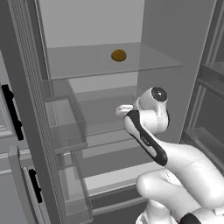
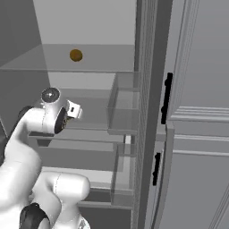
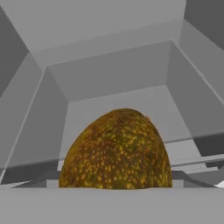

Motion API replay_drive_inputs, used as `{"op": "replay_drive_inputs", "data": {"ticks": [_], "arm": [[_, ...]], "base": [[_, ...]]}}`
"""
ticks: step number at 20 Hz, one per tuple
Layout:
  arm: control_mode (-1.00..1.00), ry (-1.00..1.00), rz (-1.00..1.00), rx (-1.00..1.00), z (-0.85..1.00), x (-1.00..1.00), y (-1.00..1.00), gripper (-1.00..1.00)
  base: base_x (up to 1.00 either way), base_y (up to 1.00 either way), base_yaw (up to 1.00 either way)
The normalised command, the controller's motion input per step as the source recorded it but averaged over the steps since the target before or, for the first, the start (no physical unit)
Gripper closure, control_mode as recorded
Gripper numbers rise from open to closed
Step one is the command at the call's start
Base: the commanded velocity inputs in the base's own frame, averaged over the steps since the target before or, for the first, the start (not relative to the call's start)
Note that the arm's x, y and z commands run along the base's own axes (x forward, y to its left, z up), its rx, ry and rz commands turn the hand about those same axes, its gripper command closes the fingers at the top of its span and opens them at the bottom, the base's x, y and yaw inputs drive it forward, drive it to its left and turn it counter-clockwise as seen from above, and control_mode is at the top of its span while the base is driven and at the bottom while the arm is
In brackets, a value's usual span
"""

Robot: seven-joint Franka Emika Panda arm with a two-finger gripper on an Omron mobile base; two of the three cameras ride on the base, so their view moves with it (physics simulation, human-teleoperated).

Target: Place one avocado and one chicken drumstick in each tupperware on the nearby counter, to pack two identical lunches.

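Observation:
A speckled ochre-brown avocado [image 3: 117,151] fills the lower middle of the hand view, very close to the camera and covering the fingertips. My gripper [image 1: 123,110] reaches into the open fridge at the height of the middle shelf, and its jaws seem closed around this avocado. The arm hides the held fruit in both base views. A second avocado [image 1: 118,55] [image 2: 76,55] lies on the upper glass shelf [image 1: 87,65], above and behind the hand. The chicken drumstick, the tupperware and the counter are out of view.
Clear door bins [image 1: 65,118] [image 2: 123,107] stick out beside the shelves, close to the arm. Grey panelled doors with black handles [image 2: 167,98] [image 1: 11,111] flank the fridge. More glass shelves [image 1: 109,131] lie below the hand.

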Motion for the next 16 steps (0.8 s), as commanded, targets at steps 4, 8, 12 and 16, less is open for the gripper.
{"op": "replay_drive_inputs", "data": {"ticks": [4,8,12,16], "arm": [[-1.00,-0.06,0.05,0.00,0.72,-1.00,0.00,1.00],[-1.00,-0.10,0.06,0.00,0.61,-1.00,-0.01,1.00],[-1.00,-0.02,0.00,0.00,0.42,-1.00,-0.28,1.00],[-1.00,0.00,0.00,0.00,0.30,-1.00,-0.45,1.00]], "base": [[0.00,0.00,0.00],[0.00,0.00,0.00],[0.00,0.00,0.00],[0.00,0.00,0.00]]}}
